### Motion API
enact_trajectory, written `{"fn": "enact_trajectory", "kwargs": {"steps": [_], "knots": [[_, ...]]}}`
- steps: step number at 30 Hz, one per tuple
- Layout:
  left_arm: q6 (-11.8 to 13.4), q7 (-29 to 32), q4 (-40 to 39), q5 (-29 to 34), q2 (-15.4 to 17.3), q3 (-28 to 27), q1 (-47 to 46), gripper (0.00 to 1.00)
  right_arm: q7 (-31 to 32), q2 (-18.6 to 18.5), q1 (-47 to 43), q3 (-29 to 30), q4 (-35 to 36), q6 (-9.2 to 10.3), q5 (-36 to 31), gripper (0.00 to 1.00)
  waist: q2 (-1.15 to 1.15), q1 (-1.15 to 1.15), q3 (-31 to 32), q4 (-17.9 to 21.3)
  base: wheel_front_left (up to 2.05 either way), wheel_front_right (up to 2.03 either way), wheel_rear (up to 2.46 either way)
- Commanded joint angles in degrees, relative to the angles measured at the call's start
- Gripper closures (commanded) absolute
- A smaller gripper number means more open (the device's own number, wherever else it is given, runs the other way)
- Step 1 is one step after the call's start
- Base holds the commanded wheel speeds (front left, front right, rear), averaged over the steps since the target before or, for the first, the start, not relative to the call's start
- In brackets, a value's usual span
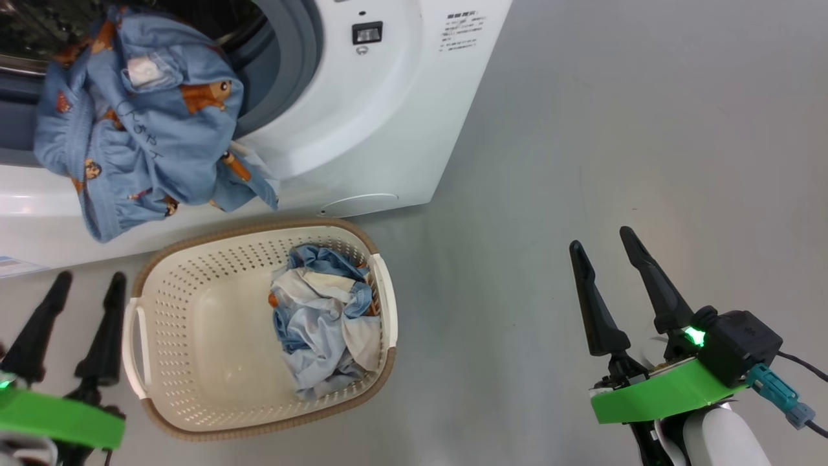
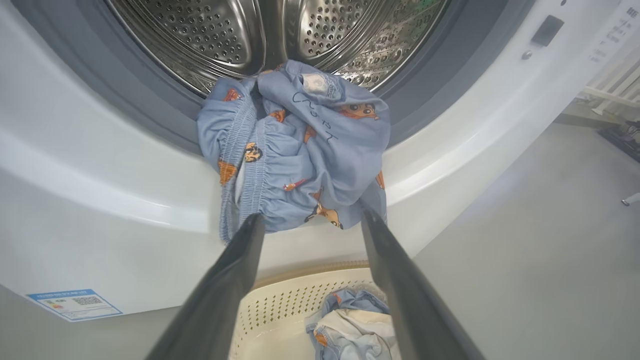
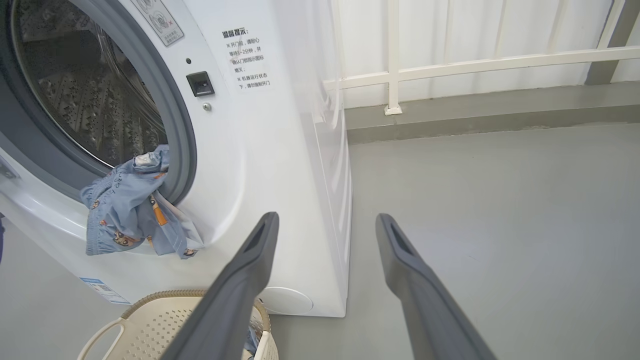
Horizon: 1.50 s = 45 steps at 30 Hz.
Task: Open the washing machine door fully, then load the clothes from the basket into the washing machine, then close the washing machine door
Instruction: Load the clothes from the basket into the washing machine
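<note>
Basket [image 1: 194,362]: clothes [image 1: 326,323] bunched in right half. One garment [image 1: 142,116] hangs over washer [image 1: 388,129] lip, upper left; drum [image 2: 210,40] cut off at top. My left claw [image 1: 90,276], right claw [image 1: 600,238]: released, empty.

I have my left gripper [image 1: 90,277] low on the left, both dark fingers pointing up, spread apart and holding nothing. My right gripper [image 1: 601,239] is low on the right, fingers equally wide and empty, tilted slightly left. A green collar [image 1: 660,391] wraps the right wrist, where a small green light [image 1: 694,335] glows above the pale forearm [image 1: 728,433].
</note>
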State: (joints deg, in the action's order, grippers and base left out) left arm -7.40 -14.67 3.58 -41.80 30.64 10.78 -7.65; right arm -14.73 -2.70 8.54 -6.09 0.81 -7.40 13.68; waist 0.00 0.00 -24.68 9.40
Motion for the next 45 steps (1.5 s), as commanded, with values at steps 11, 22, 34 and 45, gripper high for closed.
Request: {"fn": "enact_trajectory", "kwargs": {"steps": [11,22,34,45], "knots": [[-0.1,-0.3,12.3,-2.5,3.2,8.6,-15.3,0.00,-0.3,-0.2,-0.4,-2.2,2.3,-0.09,1.0,0.00,0.00,0.00,-1.6,1.9,0.00,0.00,0.00],[-0.1,0.7,24.5,-6.5,2.9,17.8,-28.1,0.00,-0.3,-0.2,-0.9,-3.2,3.7,-0.09,1.7,0.00,0.00,0.00,-4.0,4.2,0.00,0.00,0.00],[-0.1,2.9,35.7,-11.8,1.9,22.9,-37.3,0.00,-0.3,-0.2,-1.2,-4.1,4.7,-0.09,2.3,0.00,0.00,0.00,-5.7,6.0,0.00,0.00,0.00],[-0.1,5.4,42.6,-17.4,0.2,22.8,-42.7,1.00,-0.3,-0.2,-1.4,-4.8,5.2,-0.09,2.3,0.00,0.00,0.00,-6.6,7.3,0.00,0.00,0.00]]}}
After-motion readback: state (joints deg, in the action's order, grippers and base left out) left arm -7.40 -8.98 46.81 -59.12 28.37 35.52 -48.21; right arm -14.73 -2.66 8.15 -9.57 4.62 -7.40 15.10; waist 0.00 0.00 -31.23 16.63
